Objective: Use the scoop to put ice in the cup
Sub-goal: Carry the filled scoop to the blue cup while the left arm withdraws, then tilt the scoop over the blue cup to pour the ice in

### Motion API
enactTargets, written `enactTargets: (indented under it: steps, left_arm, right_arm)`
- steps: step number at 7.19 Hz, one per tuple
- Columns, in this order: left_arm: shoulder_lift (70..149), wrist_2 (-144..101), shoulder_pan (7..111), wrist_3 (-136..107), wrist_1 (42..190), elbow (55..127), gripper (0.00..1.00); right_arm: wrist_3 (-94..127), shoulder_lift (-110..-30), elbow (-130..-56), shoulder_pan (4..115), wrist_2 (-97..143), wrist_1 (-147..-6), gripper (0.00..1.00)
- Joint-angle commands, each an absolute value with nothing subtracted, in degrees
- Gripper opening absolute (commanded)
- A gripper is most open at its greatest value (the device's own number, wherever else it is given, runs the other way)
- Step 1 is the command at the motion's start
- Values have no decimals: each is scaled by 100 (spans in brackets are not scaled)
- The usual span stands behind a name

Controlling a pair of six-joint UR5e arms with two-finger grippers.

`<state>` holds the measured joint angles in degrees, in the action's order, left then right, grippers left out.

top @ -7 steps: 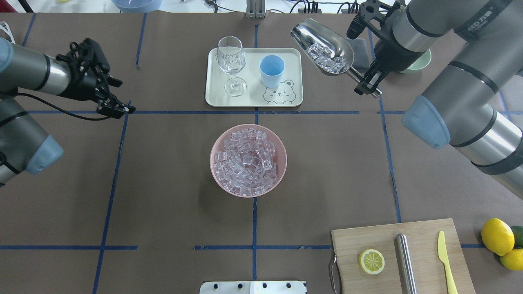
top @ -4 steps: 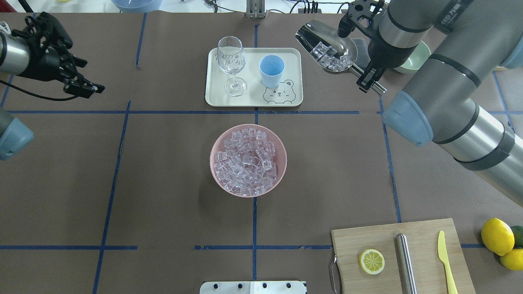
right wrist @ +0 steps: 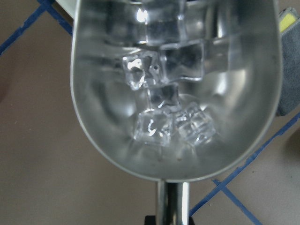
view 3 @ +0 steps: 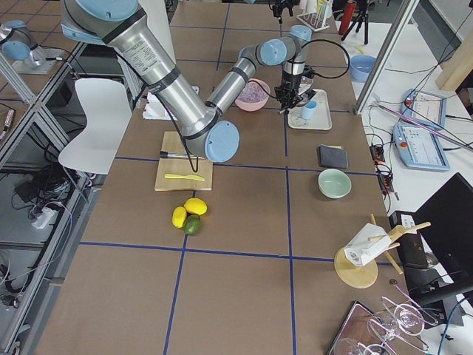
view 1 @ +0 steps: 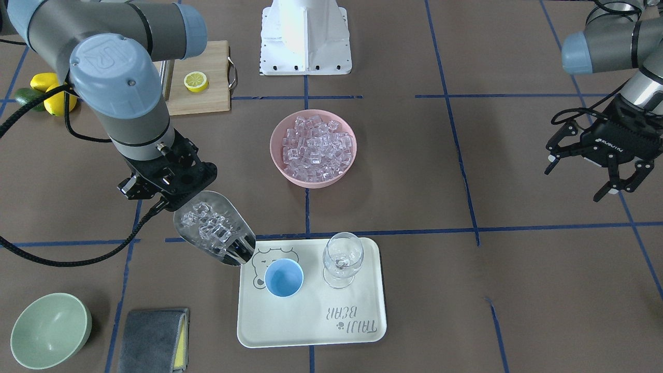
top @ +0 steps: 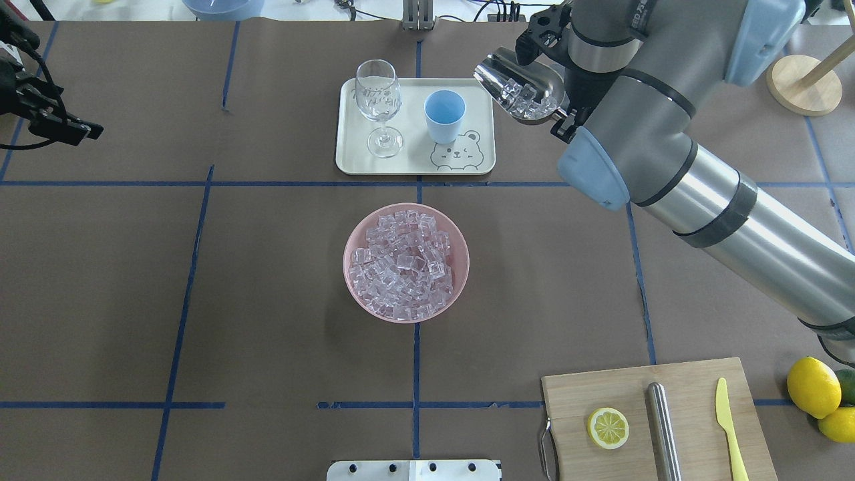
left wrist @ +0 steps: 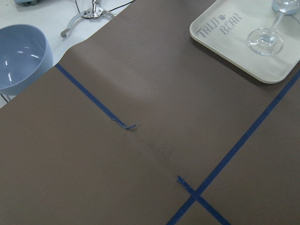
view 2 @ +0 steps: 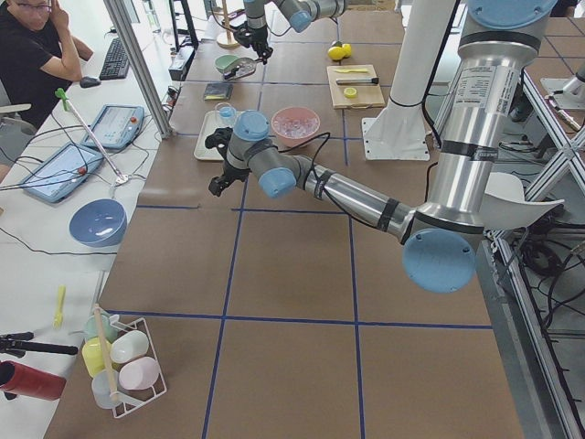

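My right gripper is shut on the handle of the steel scoop. The scoop holds several ice cubes and hangs in the air. Its open end is at the tray's corner, just beside the light-blue cup. No ice shows in the cup. More ice fills a pink bowl at the table's middle. My left gripper is open and empty, far off at the table's left edge.
A wine glass stands on the tray next to the cup. A green bowl and a grey cloth lie beyond the scoop. A cutting board with lemon slice, steel cylinder and knife, and lemons, are at the near right.
My right arm has turned the loaded scoop a little, its open end still at the tray's edge by the cup. My left arm has drawn back toward the far left edge.
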<state>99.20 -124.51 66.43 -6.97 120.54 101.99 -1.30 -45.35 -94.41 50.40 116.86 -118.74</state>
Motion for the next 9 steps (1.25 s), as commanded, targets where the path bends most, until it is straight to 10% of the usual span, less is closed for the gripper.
enactTargets:
  steps: [1, 9]
  left_arm:
    - [9861, -12811, 6837, -677, 12015, 10169, 100]
    - [9896, -13227, 7040, -686, 12015, 9721, 100]
  right_arm:
    - [-123, -3976, -8958, 4992, 11716, -12486, 0]
    - [-589, -3165, -7454, 4781, 11646, -12726, 0]
